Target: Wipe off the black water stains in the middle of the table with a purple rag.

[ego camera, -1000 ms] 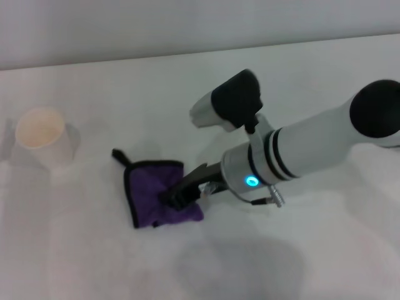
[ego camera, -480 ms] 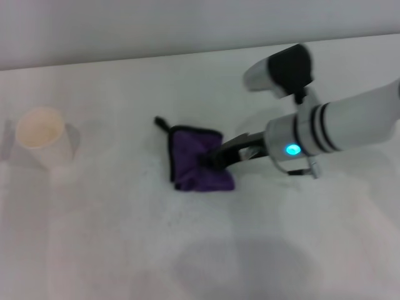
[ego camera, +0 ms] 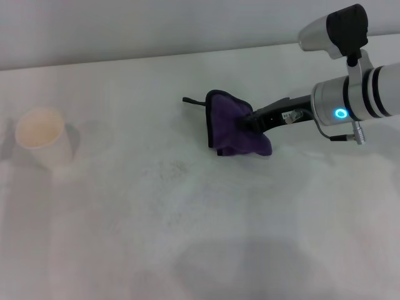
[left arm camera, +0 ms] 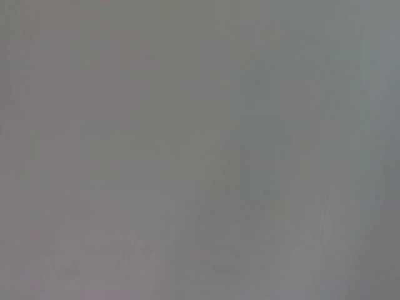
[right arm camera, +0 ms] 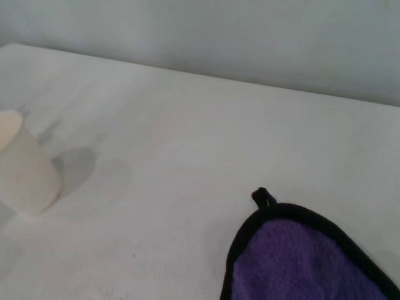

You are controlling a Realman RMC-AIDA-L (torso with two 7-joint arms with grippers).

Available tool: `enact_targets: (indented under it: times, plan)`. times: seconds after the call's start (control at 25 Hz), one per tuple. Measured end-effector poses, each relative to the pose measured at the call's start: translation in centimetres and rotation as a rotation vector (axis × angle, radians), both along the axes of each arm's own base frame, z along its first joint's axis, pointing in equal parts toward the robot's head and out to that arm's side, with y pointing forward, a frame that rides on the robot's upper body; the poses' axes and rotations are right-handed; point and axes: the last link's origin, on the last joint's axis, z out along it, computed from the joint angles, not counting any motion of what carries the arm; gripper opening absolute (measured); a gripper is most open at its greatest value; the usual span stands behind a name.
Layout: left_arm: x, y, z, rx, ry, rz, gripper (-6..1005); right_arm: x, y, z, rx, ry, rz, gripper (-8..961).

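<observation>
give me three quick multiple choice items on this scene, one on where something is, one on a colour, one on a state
1. Where does the pale paper cup stand on the white smooth table?
A. On the robot's left side
B. On the robot's right side
C. On top of the rag

2. What colour is the edging of the purple fluffy rag?
A. White
B. Black
C. Yellow

3. What is the right hand doing?
A. Hanging open above the cup
B. Shut on the rag
C. Resting open on bare table

Answers:
1. A, the head view shows the cup far on the robot's left, apart from the rag.
2. B, the right wrist view shows a black border and loop around the purple cloth.
3. B, in the head view the dark fingers reach into the bunched rag and grip it just above the table.
</observation>
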Motion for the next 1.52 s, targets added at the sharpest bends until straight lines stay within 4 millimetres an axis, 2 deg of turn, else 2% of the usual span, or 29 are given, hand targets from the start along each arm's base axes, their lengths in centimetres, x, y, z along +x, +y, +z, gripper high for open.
enact_targets:
  times: [0.28,0.48,0.64,0.8,0.92,1.16,1.28,1.36,1.44,1.52]
  plan:
    - [0.4,0.0,-0.5,-0.008,-0.011,-0.011,893,-0.4,0.0,-0.7,-0.023,-0.067,0.107,80]
    - [0.4,-0.3,-0.6,-0.009,-0.015,-0.011,892,-0.7,0.1,-0.8,-0.026,-0.092,0.176,192]
    - [0.8,-0.3,-1.1,-0.014,-0.03,-0.02,891,-1.0,0.5,0.4,-0.005,-0.087,0.201,329]
    - [0.9,-0.4,-1.2,-0.015,-0.031,-0.022,891,-1.3,0.9,2.7,0.052,-0.04,0.222,443]
    - [1.2,-0.5,-1.7,-0.016,-0.055,-0.023,890,-1.2,1.1,5.3,0.152,0.055,0.22,510]
    - [0.6,-1.3,-1.7,0.022,-0.132,0.026,889,-1.1,-0.7,10.4,0.383,0.47,0.266,644]
    - [0.0,-1.7,-1.5,0.048,-0.165,0.057,889,0.2,-1.7,12.5,0.556,0.683,0.264,780]
    - [-0.2,-1.8,-1.3,0.053,-0.165,0.063,888,1.3,-2.4,13.6,0.674,0.75,0.273,870]
    - [-0.4,-1.8,-1.0,0.06,-0.163,0.067,888,2.9,-3.1,14.3,0.809,0.714,0.307,873]
    - [-0.6,-1.7,-0.7,0.075,-0.164,0.075,887,4.6,-3.6,13.8,0.906,0.584,0.339,873]
